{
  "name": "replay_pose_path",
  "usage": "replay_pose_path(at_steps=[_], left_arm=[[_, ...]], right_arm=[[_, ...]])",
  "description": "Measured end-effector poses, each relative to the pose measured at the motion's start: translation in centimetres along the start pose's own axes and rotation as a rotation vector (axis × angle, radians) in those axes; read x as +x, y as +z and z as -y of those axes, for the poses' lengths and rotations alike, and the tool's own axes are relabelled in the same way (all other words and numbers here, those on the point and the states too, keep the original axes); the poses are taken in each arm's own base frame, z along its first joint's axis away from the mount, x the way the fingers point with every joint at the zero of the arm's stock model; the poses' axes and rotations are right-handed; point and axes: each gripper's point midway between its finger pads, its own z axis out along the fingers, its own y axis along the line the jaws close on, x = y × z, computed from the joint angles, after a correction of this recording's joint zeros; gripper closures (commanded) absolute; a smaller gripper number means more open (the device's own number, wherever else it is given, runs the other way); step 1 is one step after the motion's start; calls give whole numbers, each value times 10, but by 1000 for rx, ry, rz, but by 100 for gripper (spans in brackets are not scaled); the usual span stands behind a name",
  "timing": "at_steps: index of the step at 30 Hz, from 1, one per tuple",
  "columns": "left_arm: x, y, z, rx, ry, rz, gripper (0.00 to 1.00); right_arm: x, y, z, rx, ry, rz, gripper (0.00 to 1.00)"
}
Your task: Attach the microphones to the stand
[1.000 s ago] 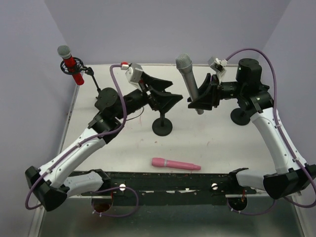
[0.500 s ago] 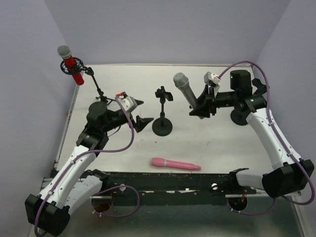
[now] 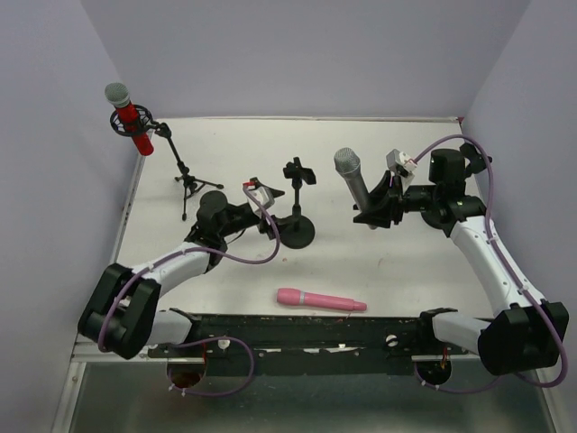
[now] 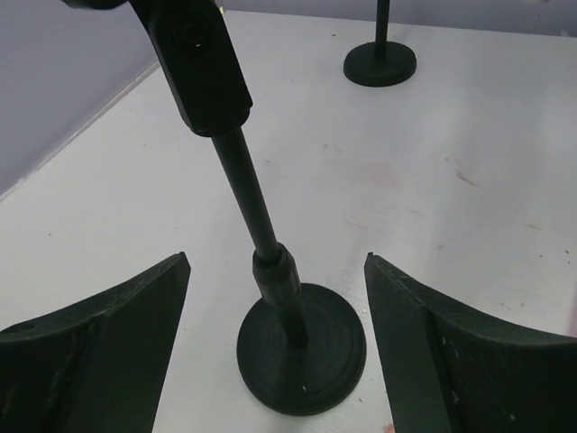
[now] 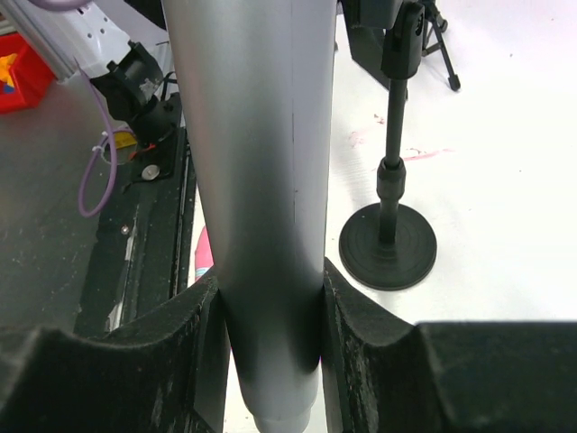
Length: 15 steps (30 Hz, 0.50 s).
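While my right gripper [image 5: 270,311] clamps the smooth silver-grey stick microphone [image 5: 257,162] upright near the black round-based stand [image 4: 302,352], my left gripper [image 4: 275,271] gapes wide astride its pole; unbraced, the stand may tip.

Faintly stained white table [image 3: 379,262] between lilac walls [image 3: 297,54], black rail [image 3: 315,329] along its near edge

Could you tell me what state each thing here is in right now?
red microphone: clipped in the tripod stand
silver microphone: gripped, head up
pink microphone: lying flat, untouched
round-base stand: upright, clip empty
left end effector: open, straddling that stand's pole
right end effector: shut on silver microphone
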Motion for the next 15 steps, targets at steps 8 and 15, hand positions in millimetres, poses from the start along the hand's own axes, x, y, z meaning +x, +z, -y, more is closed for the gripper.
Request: replay_pose_path(at_steps=[8,15], left_arm=[[-11,36,-4,38,28,83,45],[-27,43,-6,28,35,145,98]], right_arm=[[-4,1,-1,-12,-20,17,99],[-6,1,-1,-17,-26,22,99]])
